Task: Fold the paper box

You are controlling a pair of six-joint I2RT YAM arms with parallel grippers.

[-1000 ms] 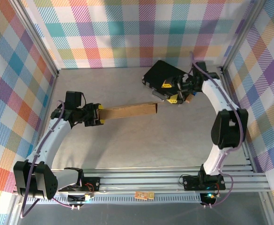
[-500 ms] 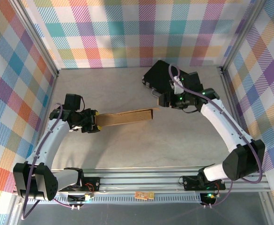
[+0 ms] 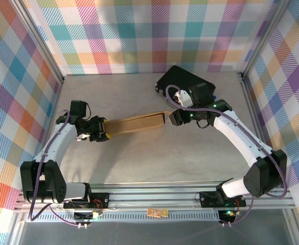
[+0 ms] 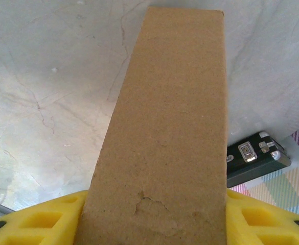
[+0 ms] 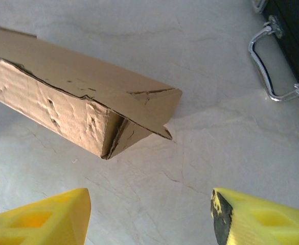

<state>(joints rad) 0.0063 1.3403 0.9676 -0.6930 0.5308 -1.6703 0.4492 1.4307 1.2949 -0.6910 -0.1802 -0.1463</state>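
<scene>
- Gripping the paper box (image 3: 136,124) at its left end with the left gripper (image 3: 102,128), yellow pads (image 4: 264,222) pressed against both sides of the brown cardboard.
- Stretching as a long, narrow box across the middle of the table (image 3: 154,163), from the left gripper rightward toward the back right; cannot tell whether resting on the surface or lifted off it.
- Standing with fingers spread and nothing between them: right gripper (image 5: 149,206), just beside the box's far end and facing it, apart from the cardboard in the right wrist view.
- Showing creased, dented cardboard at that far end, with a flap partly tucked in and a dark triangular gap; inside of the gap too dark to make out.
- Sitting at the back right of the table: black case (image 3: 182,81), lid shut, contents hidden, just behind the right gripper, near the box's far end but apart from it.
- Carrying a curved metal handle (image 5: 267,64) and silver latches (image 4: 246,151) along the case's near edge.
- Enclosing the table on three sides: plaid walls (image 3: 139,35); along the near edge, an aluminium rail (image 3: 164,196) with both arm bases bolted on.
- Sitting on the frame in front of that rail: small orange tag (image 3: 158,212), print too small to read.
</scene>
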